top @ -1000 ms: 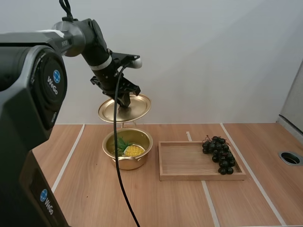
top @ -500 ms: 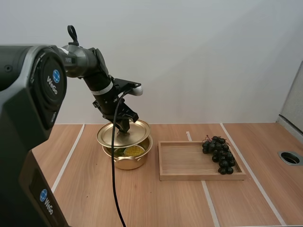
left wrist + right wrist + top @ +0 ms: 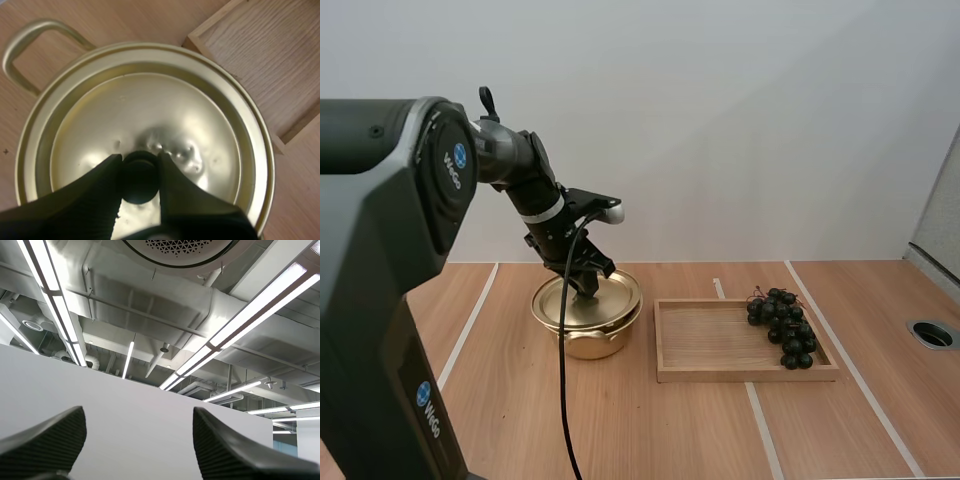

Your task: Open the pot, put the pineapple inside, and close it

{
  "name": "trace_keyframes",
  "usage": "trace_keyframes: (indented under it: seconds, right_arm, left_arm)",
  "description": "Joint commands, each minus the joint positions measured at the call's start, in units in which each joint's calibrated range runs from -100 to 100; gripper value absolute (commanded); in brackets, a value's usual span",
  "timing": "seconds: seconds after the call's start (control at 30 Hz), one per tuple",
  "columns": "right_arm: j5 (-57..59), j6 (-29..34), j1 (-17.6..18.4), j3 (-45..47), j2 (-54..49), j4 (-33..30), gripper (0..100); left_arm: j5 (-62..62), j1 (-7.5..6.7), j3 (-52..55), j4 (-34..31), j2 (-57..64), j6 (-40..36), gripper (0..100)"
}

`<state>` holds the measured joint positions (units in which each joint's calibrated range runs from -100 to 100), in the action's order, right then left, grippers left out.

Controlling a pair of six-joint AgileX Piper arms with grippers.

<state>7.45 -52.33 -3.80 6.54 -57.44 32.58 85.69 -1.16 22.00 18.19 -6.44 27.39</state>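
The left end effector [image 3: 140, 162] is clamped on the black knob [image 3: 140, 181] of the gold lid [image 3: 150, 105], one finger on each side. The lid sits tilted on the pot [image 3: 590, 340], covering its mouth. The pot stands on the desk [image 3: 650, 430] just beside a wooden tray [image 3: 715, 350], with grapes [image 3: 785, 328] at the tray's right end. The right end effector [image 3: 139, 415] has its fingers apart, holding nothing.
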Motion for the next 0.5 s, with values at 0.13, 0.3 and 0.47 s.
trace_keyframes:
  seconds: [0.13,0.3,0.47]
  right_arm:
    - [0.2,-0.5,-0.2,-0.2,-0.7,-1.7,100]
    - [0.6,-0.5,-0.2,-0.2,-0.7,-2.1,100]
    - [0.6,-0.5,-0.2,-0.2,-0.7,-2.5,100]
  left_arm:
    - [-2.5,-0.14,0.2,1.0,-2.3,0.2,0]
    - [-3.0,-0.14,0.2,0.8,-2.6,0.2,14]
    - [0.7,-0.14,0.2,0.3,-2.6,0.3,47]
